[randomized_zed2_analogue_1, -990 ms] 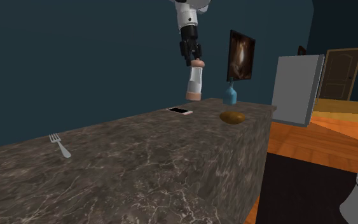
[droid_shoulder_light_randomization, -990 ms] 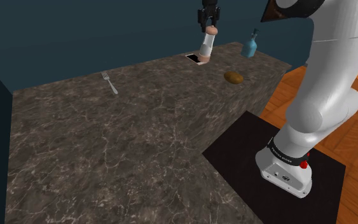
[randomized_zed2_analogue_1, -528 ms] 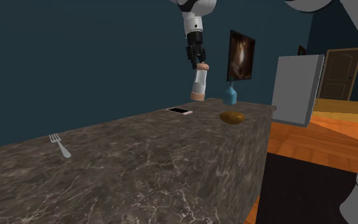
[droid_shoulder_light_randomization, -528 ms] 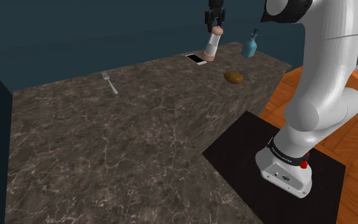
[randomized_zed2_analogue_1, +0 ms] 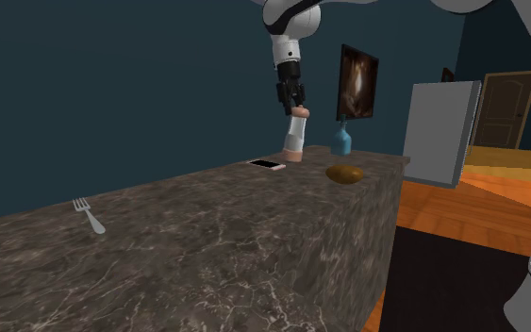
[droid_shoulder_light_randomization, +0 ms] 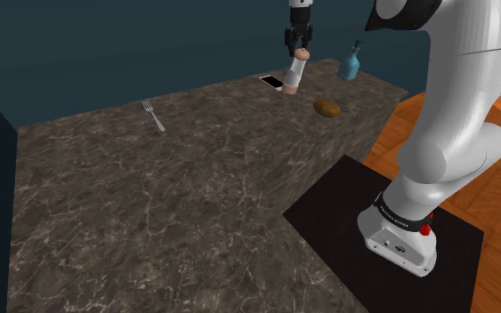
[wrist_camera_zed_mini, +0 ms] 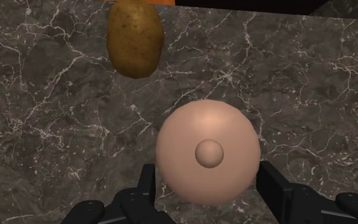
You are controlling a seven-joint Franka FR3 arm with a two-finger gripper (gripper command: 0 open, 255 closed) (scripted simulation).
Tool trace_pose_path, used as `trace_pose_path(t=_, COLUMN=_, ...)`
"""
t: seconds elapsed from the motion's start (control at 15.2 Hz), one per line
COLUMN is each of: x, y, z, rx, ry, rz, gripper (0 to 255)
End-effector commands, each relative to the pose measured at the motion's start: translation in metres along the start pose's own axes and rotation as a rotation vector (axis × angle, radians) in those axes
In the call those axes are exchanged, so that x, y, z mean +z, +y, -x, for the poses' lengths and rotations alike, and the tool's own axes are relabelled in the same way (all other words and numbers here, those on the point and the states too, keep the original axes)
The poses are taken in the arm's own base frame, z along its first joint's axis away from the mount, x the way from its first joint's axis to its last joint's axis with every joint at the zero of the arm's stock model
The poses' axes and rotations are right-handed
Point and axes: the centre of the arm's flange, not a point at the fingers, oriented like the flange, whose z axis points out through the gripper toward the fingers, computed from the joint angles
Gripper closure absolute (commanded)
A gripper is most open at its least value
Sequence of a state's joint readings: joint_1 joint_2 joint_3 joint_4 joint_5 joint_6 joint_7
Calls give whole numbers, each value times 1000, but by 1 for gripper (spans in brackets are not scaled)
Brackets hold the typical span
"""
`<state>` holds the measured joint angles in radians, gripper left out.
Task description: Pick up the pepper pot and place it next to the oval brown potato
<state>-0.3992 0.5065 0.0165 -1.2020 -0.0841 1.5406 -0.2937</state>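
Home kitchen (stone counter (droid_shoulder_light_randomization: 195,178), fork (droid_shoulder_light_randomization: 154,116))

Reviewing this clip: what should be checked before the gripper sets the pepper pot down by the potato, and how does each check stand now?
1. Grasp: gripper shut on the pepper pot at its top: ok.
2. Target: potato lies apart from the pot, with bare counter between them: ok.
3. Pot's base clear of the phone: cannot tell; they overlap in the shoulder view.
4. Pot's base above the counter or touching it: cannot tell.
5. Blue bottle well apart from the pot: ok.
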Motion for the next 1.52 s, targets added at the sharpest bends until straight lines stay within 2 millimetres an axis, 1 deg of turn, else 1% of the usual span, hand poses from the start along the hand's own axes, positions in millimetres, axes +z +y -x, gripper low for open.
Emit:
trace_pose_path(t=0.0, x=10, y=0, z=-1, rx=0, ry=1, rz=0, gripper=255)
trace_pose_path(t=0.79, x=72, y=-2, z=-12, rx=0, ry=1, rz=0, gripper=255)
trace_pose_path(t=1.32, x=72, y=-2, z=-12, rx=0, ry=1, rz=0, gripper=255)
trace_pose_path(t=1.39, x=72, y=-2, z=-12, rx=0, ry=1, rz=0, gripper=0)
trace_pose_path(t=1.45, x=72, y=-2, z=-12, rx=0, ry=1, rz=0, gripper=0)
